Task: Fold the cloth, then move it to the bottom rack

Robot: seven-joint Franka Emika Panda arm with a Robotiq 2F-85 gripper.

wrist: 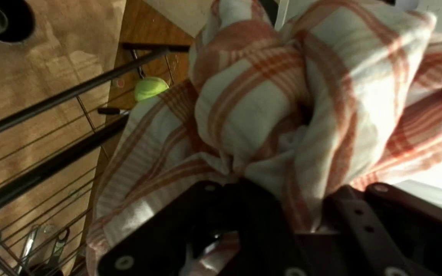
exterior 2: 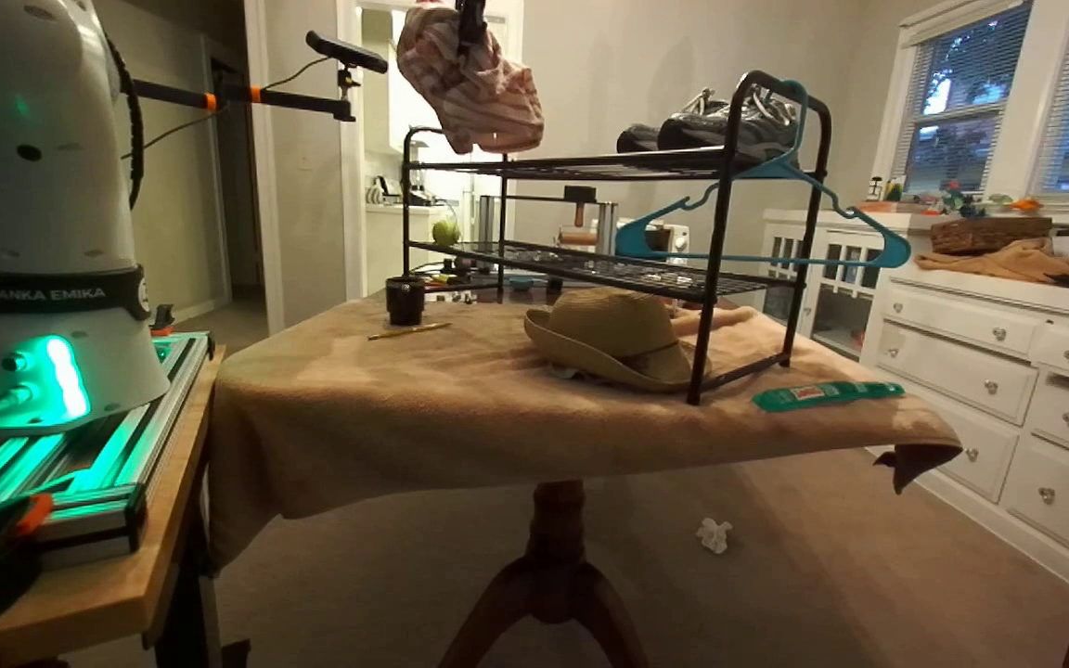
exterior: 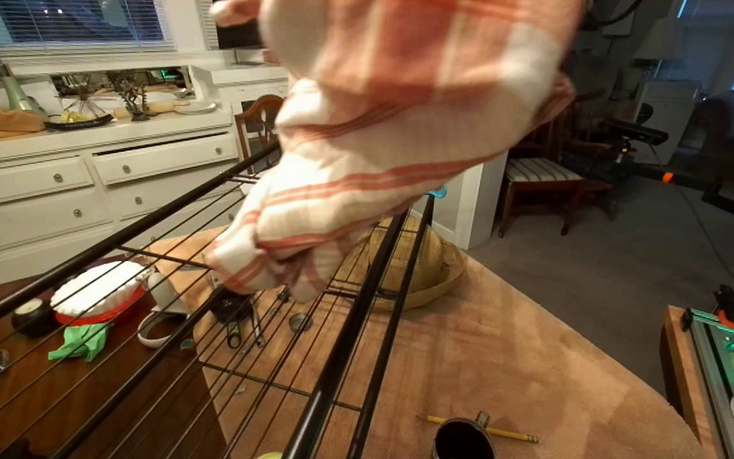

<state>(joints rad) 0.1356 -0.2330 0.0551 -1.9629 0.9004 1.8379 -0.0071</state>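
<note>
The cloth [exterior 2: 483, 93], orange-salmon and white plaid, hangs as a crumpled bunch from my gripper [exterior 2: 470, 23]. It is above the left end of the black shelf in this exterior view, and I cannot tell whether it touches the top tier. In an exterior view, the cloth [exterior: 399, 140] fills the upper middle and hides the gripper. In the wrist view, the cloth [wrist: 259, 103] is bunched between the fingers of the gripper [wrist: 292, 191]. The bottom rack [exterior 2: 655, 271], a black wire grid, sits below the top tier with no cloth on it.
The top wire tier [exterior 2: 581, 170] holds dark sneakers [exterior 2: 720, 130]. A blue hanger [exterior 2: 766, 255] hangs on the shelf's end post. A straw hat [exterior 2: 613, 334] lies under the shelf. A black mug [exterior 2: 405, 300] and pencil [exterior 2: 409, 331] stand near its end. A green packet [exterior 2: 827, 394] lies in front.
</note>
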